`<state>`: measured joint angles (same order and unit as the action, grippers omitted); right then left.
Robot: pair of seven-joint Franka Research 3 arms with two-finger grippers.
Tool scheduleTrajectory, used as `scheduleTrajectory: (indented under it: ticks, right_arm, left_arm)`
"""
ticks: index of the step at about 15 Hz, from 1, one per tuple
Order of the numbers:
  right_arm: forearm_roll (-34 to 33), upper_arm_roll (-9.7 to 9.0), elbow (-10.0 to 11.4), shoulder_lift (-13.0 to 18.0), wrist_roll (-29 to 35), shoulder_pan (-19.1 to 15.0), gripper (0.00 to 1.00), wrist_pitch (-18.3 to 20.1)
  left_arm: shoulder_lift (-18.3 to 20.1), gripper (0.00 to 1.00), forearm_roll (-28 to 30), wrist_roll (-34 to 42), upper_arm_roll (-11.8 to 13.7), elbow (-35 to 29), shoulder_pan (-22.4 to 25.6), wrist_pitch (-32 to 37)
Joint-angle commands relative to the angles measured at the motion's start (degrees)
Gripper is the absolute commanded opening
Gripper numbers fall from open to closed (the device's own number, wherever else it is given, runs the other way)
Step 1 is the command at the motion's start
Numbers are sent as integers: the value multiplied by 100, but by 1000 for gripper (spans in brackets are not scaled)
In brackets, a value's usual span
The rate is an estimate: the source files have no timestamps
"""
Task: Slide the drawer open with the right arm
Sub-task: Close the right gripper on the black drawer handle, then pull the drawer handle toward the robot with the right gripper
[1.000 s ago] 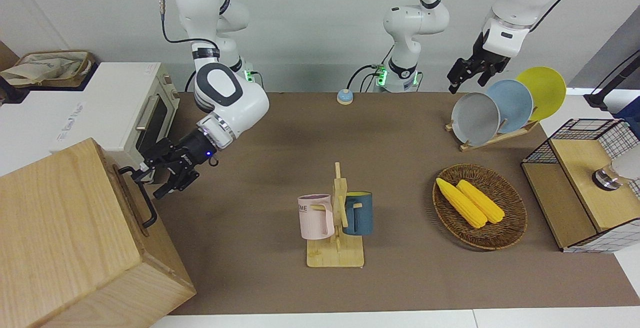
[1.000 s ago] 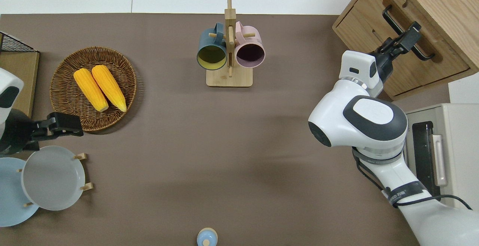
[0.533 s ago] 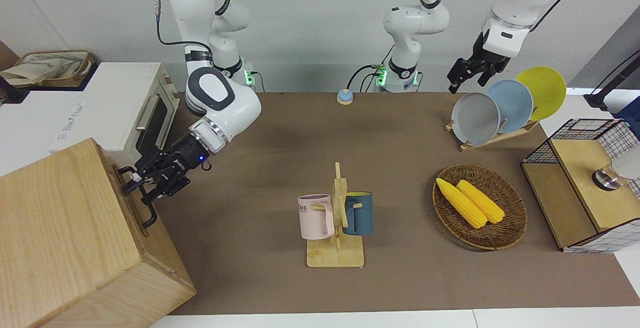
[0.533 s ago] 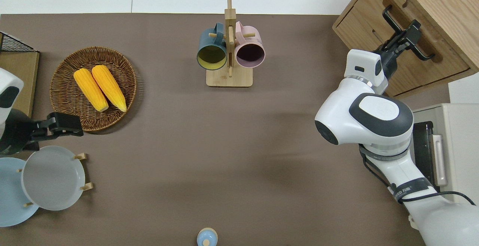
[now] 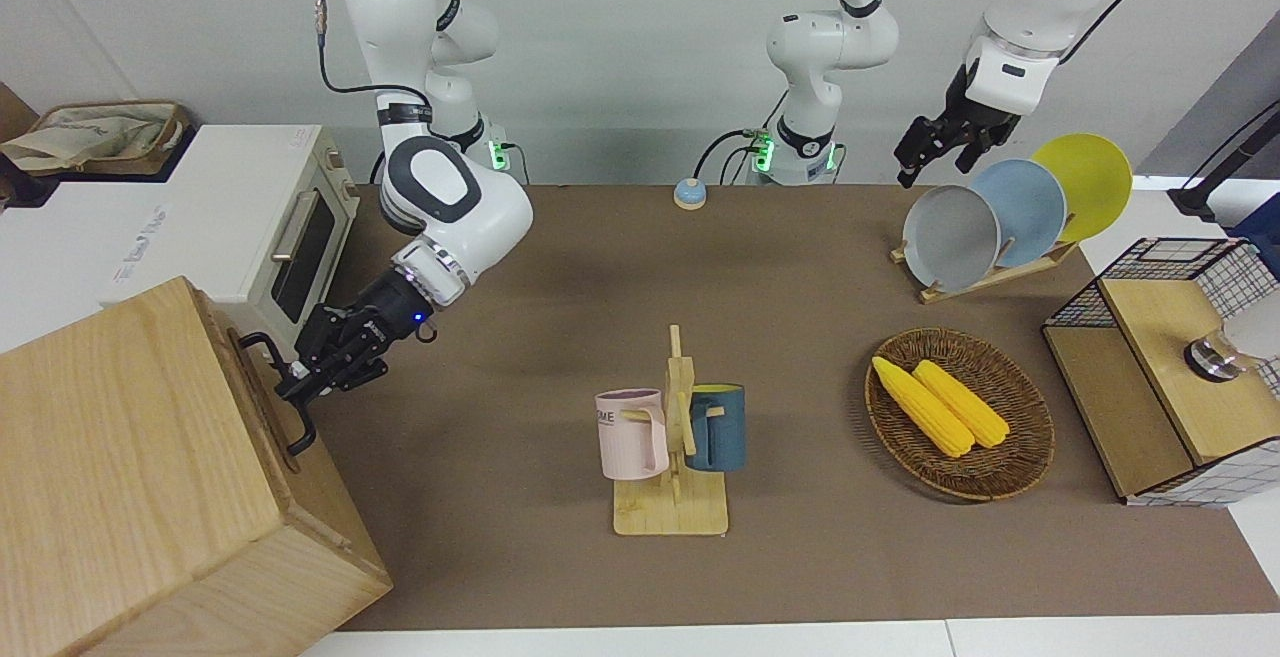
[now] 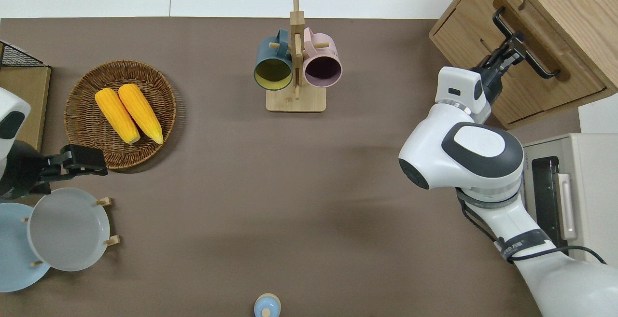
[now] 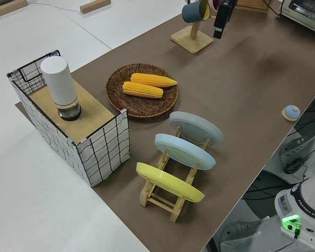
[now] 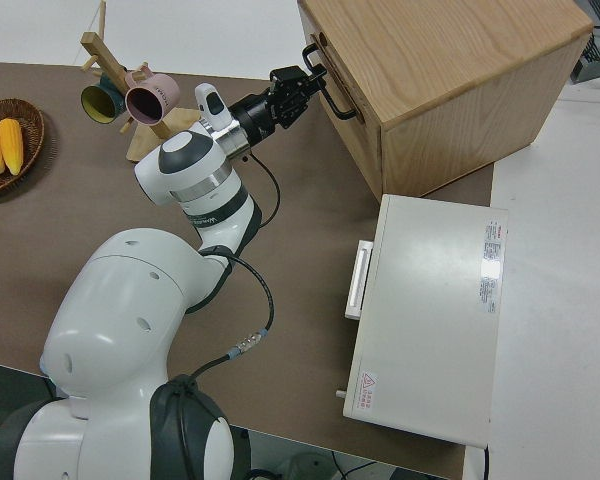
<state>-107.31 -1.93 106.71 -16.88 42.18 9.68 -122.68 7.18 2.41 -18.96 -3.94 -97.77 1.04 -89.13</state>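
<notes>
The drawer (image 6: 470,20) is the light-wood front of the big wooden cabinet (image 5: 130,457) at the right arm's end of the table, and it sits flush in the cabinet. Its black bar handle (image 6: 540,63) runs along the front. My right gripper (image 6: 512,50), with a blue light on its body, has its fingers closed on that bar near its middle; the same grip shows in the front view (image 5: 298,384) and the right side view (image 8: 305,82). The left gripper (image 5: 930,162) is parked and open.
A white toaster oven (image 5: 250,227) stands beside the cabinet, nearer to the robots. Mid-table is a mug rack (image 5: 672,437) with two mugs. A basket of corn (image 5: 960,417), a plate rack (image 5: 1000,217) and a wire-mesh box (image 5: 1170,367) fill the left arm's end.
The right gripper came in open onto the handle, then narrowed its fingers onto the bar and shifted slightly along it. The drawer front has not visibly moved. The left arm stayed still.
</notes>
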Motion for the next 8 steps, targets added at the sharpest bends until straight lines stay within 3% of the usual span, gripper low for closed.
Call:
scheduleTrajectory:
  ticks: [1, 3, 5, 8]
  right_arm:
    - [52, -140, -10, 45, 185, 25, 1, 200]
    - [157, -193, -10, 53, 168, 60, 0, 314]
    - [420, -377, -10, 71, 159, 69, 0, 568]
    - [851, -816, -10, 97, 80, 78, 0, 1139]
  left_arm:
    - [47, 993, 5, 51, 25, 21, -7, 97]
    - [47, 993, 5, 51, 25, 21, -7, 97]
    - [47, 993, 5, 51, 25, 21, -7, 89]
    - [47, 993, 5, 51, 25, 21, -7, 89]
